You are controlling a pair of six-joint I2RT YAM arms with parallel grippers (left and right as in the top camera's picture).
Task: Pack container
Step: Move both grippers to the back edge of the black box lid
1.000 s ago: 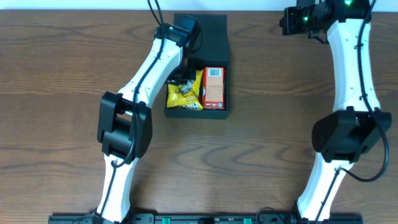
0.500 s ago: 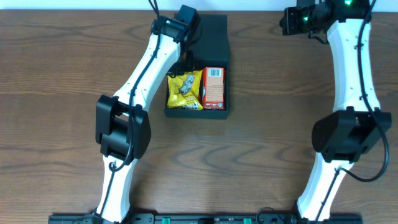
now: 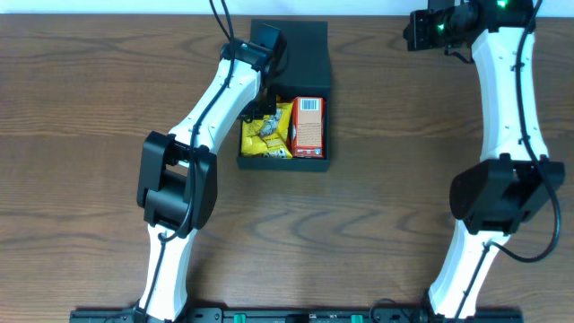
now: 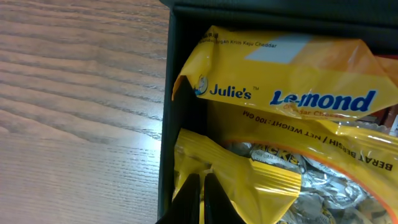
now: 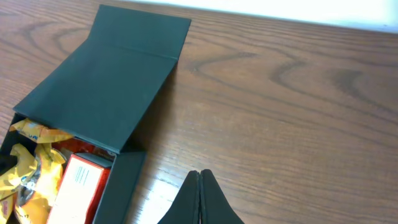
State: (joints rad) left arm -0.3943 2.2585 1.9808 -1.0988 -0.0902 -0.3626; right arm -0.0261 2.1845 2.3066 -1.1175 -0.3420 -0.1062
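The left gripper (image 4: 202,179) is clenched shut with nothing pinched in it, its tips over a yellow packet (image 4: 249,180) inside the container (image 4: 171,93), close to its left wall. That black box lies open toward the far middle of the table (image 3: 90,179), with a red-orange carton (image 3: 308,126) beside the packet. The right gripper (image 5: 199,175), also clenched and empty, hangs well off to the container's right.

Jaws meet above the table (image 5: 280,124), beside the open container (image 5: 106,87) holding what seem yellow packets (image 5: 28,165).
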